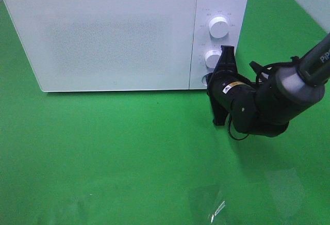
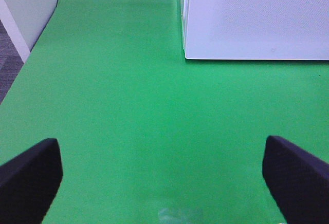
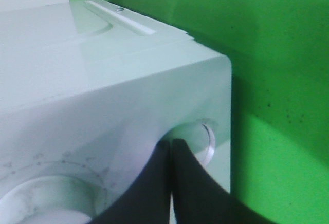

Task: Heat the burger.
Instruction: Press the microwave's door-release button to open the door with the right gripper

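Over the green worktop, the closed right end effector is meeting the microwave's corner button, needing a centred, straight push; the left end effector is hanging open, and the burger is presumably lying unseen inside.

Only legible text: "Pip", cut off, on right arm, 3 o'clock of microwave. Marks around upper dial too small to read.

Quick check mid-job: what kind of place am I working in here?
Probably a robot test bench staged as a kitchen: a white microwave sits on a plain green mat, with a black robot arm at its lower dial.
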Controlling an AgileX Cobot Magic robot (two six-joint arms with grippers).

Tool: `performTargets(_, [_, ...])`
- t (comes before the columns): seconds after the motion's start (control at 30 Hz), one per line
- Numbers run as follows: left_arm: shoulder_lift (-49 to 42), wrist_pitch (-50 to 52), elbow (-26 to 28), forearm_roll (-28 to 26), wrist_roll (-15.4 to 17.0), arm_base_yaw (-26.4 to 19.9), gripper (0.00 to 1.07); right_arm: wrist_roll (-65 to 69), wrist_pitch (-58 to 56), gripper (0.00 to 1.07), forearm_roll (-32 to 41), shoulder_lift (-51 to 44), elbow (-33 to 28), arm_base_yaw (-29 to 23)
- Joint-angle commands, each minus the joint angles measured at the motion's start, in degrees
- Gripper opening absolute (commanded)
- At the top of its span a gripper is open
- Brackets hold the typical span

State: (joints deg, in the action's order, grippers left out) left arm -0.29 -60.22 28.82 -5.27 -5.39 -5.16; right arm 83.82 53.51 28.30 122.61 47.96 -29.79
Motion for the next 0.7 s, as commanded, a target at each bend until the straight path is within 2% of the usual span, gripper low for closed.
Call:
performTargets(0.03, [-0.86, 0.8, -0.23, -0.17, 0.06, 0.0, 0.98, -0.34, 6.7, 0.0, 4.07, -1.09, 1.03, 0.86])
performTargets(0.33, [-0.86, 0.8, -0.23, -0.17, 0.06, 0.0, 0.98, -0.34, 7.39, 0.0, 7.33, -1.09, 2.52, 0.17])
performTargets(0.53, [-0.86, 0.8, -0.23, -0.17, 0.06, 0.0, 0.98, -2.23, 8.54, 0.0, 9.97, -0.8, 5.73, 0.17])
performTargets(0.7, [-0.86, 0.8, -0.23, -0.17, 0.06, 0.0, 0.98, -2.23, 9.22, 0.0, 8.88, 1.26, 8.65, 0.17])
